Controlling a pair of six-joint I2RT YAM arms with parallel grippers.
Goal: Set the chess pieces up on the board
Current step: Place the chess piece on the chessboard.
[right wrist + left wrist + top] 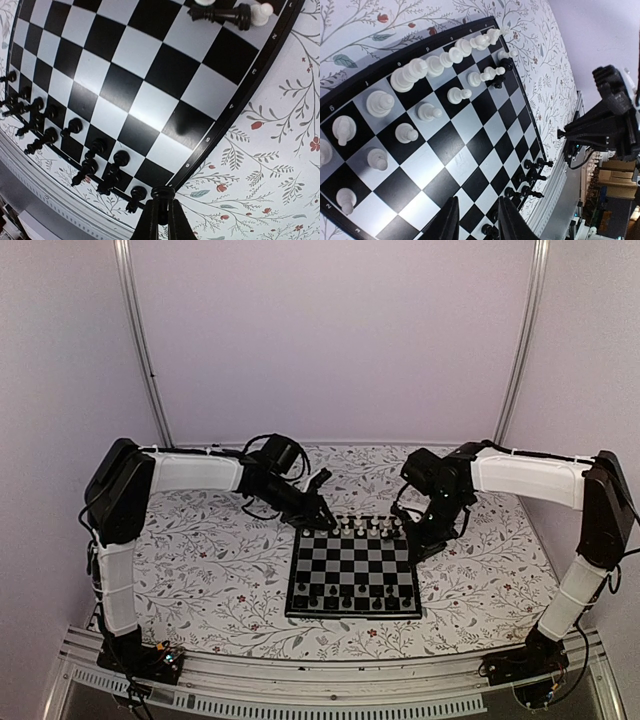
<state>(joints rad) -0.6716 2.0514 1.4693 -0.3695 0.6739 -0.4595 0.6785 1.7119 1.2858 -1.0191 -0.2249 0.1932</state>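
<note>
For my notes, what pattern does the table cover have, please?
Table cover: grey leafy sprigs, small red flowers on white; right wrist view.

Glossy board (150, 107) – smooth plastic-looking chess pieces (380, 102) – matt table cover (280, 150).

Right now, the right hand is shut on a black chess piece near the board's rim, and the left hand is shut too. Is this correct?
No. The left hand is open, fingers apart with nothing between; the left wrist view shows it. The right hand is shut on a black chess piece near the board's rim.
</note>
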